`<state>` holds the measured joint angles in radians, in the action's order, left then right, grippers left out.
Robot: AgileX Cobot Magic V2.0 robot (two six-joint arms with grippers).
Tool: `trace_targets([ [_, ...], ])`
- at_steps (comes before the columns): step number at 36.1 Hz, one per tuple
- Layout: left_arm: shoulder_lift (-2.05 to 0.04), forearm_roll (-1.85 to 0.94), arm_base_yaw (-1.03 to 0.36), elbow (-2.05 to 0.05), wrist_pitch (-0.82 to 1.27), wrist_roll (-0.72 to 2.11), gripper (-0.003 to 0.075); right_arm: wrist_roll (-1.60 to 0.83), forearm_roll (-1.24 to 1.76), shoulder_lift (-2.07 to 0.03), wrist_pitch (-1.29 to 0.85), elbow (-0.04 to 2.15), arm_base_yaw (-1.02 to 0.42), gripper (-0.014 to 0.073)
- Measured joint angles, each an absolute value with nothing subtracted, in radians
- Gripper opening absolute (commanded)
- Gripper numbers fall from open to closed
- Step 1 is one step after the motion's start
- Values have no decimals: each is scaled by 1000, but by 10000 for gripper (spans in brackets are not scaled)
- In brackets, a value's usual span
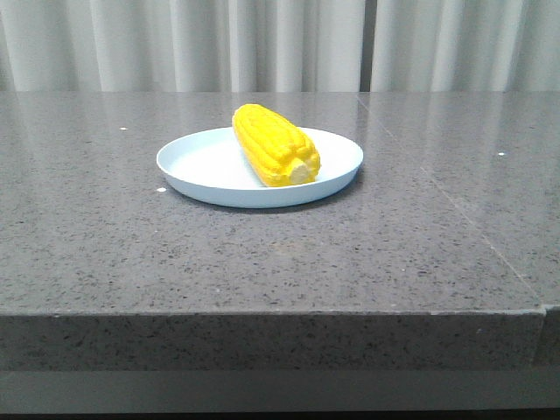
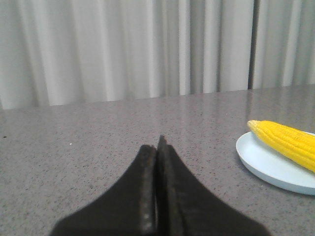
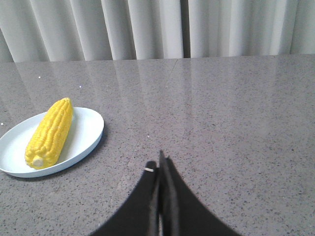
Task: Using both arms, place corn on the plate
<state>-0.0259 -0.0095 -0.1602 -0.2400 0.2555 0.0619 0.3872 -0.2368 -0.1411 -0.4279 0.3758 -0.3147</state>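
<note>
Pale pleated curtains hang behind a grey speckled stone table whose front edge runs across the front view. On it sits the plate, pale blue-white and shallow, and the corn lies inside it, resting on the plate's floor with its pale cut end toward the camera and its tapered tip toward the curtains. The cob lies at a slant across the plate's right half, the cut end close to the rim.

Neither arm shows in the front view. In the left wrist view the left gripper has its two black fingers pressed together with nothing between them, low above bare table. The plate and corn lie off to one side of the closed jaws and a little beyond their tips, well apart from them.

In the right wrist view the right gripper is likewise closed on nothing. The plate with the corn lies to the other side of these jaws, level with and just beyond the tips, apart from them
</note>
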Motion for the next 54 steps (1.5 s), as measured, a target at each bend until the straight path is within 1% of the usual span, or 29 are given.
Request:
trace_targets([
  [10,6,-40,-37,-110,247,85,-20,387,-237,-141,-428,376,-315,-58],
  [16,6,-42,0,-41,245,88,-20,387,-237,-141,-428,376,-315,-58],
  [21,6,-42,2,10,236,90,-20,387,-237,-141,-428,376,-315,-58],
  [54,6,-42,2,10,218,90,-20,387,-237,-141,-428,376,-315,-58],
])
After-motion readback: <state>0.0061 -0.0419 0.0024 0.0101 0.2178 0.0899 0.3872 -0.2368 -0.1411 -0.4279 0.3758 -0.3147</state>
